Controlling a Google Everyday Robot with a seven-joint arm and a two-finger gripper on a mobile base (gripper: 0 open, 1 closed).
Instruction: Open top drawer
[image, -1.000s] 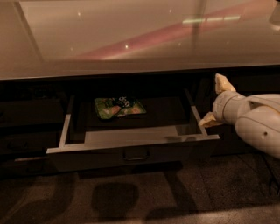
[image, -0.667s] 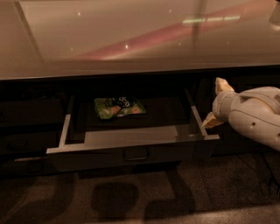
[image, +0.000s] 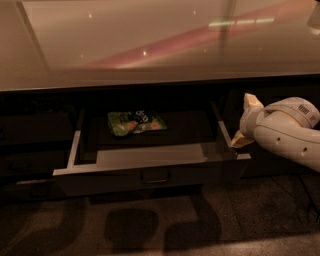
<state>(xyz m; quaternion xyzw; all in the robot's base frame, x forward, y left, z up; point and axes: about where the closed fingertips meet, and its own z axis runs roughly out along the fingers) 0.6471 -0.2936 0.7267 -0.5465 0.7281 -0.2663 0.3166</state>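
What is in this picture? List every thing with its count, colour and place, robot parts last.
countertop: 1, pale glossy beige, across the top
top drawer: 1, dark grey-brown with pale rims, pulled open under the countertop
handle: 1, dark, centre of the drawer front
snack bag: 1, green, on the drawer floor, back left
floor: 1, dark speckled, bottom
arm: 1, white, right edge
gripper: 1, cream, open, beside the drawer's right rim

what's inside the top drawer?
One green snack bag on the drawer floor, rear left. Back is under the counter, unseen. Gripper sits outside, by the right rim.
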